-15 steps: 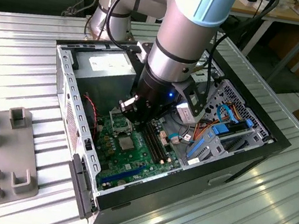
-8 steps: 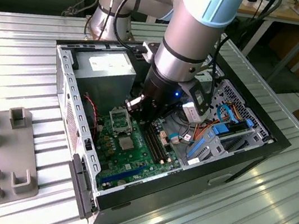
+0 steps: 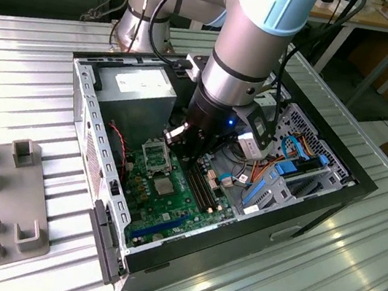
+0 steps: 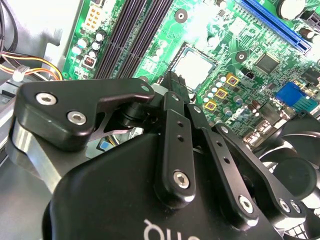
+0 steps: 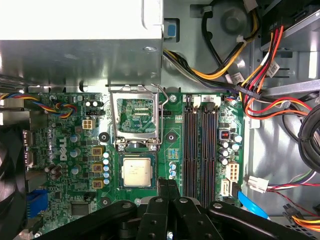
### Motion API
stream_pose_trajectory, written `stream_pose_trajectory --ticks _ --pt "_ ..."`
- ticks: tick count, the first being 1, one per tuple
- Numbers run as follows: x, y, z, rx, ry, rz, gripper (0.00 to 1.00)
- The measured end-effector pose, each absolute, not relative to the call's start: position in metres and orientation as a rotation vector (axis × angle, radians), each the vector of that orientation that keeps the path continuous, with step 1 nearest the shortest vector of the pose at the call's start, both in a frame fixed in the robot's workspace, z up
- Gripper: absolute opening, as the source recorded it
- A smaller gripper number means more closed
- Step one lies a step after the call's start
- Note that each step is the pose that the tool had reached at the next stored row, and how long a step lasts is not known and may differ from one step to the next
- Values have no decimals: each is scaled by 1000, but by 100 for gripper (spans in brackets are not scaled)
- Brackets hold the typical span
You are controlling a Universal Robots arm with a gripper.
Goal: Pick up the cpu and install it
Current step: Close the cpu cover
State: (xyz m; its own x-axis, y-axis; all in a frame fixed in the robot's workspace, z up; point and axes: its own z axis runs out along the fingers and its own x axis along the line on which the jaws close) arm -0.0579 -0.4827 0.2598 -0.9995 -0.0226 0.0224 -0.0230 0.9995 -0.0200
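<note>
The hand [image 5: 167, 184] is nearest, its black links converging on fingers pressed together with nothing between them, so I judge it carries no load. Close to the tips but apart from them, the cpu [image 5: 137, 170] lies flat, silver face up, on the green motherboard [image 5: 175, 127]. In the exterior view the chip sits at about 7 o'clock from the hand. The metal socket frame [image 5: 135, 116] is at the chip's 11 o'clock and stands open, probably to keep the seat reachable. Whether the chip is fully seated I cannot tell.
</note>
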Motion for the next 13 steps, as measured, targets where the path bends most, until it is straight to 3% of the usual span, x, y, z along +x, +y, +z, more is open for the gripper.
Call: stream_pose_trajectory --ticks 13 --pt "-56 -482 260 64 -3119 32 11"
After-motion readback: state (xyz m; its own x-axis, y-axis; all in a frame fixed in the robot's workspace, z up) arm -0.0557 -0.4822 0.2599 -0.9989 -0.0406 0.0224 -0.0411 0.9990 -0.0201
